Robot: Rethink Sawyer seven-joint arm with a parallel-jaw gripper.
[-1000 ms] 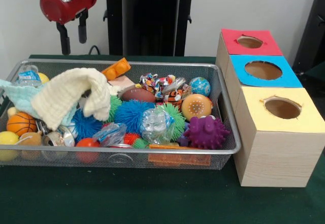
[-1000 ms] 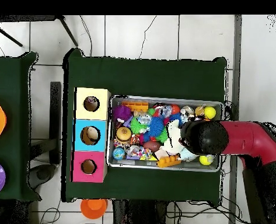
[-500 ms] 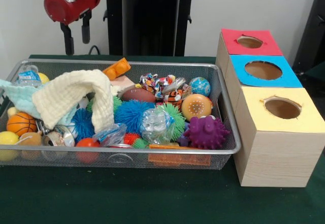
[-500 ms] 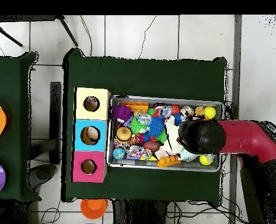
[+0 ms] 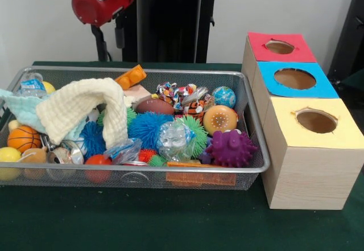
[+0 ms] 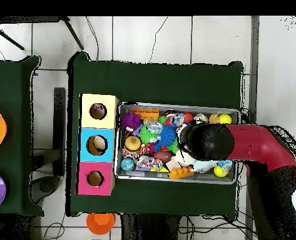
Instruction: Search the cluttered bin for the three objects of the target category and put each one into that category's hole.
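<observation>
The wire mesh bin [image 5: 250, 114] lies on the green table, full of toys; it also shows in the overhead view [image 6: 175, 180]. A knotted rope bundle [image 5: 176, 93] of many colours lies at the bin's back middle, next to a brown football [image 5: 154, 106]. My gripper [image 5: 111, 41] hangs open and empty above the bin's back rim, left of the middle, touching nothing. In the overhead view the red arm head [image 6: 206, 140] covers it and part of the bin. Three wooden boxes stand right of the bin, with red [image 5: 280, 47], blue [image 5: 294, 79] and yellow [image 5: 316, 121] holed tops.
A cream cloth [image 5: 85, 106] drapes over toys in the bin's left half. A purple spiky ball [image 5: 230, 147], an orange ball [image 5: 220, 118], a blue fuzzy ball [image 5: 149, 128], a basketball [image 5: 23, 139] and an orange brick [image 5: 130, 77] lie around. The black pedestal [image 5: 168, 17] stands behind.
My gripper has moved right along the bin's back edge and slightly up, still open. The cream cloth has settled lower over the toys.
</observation>
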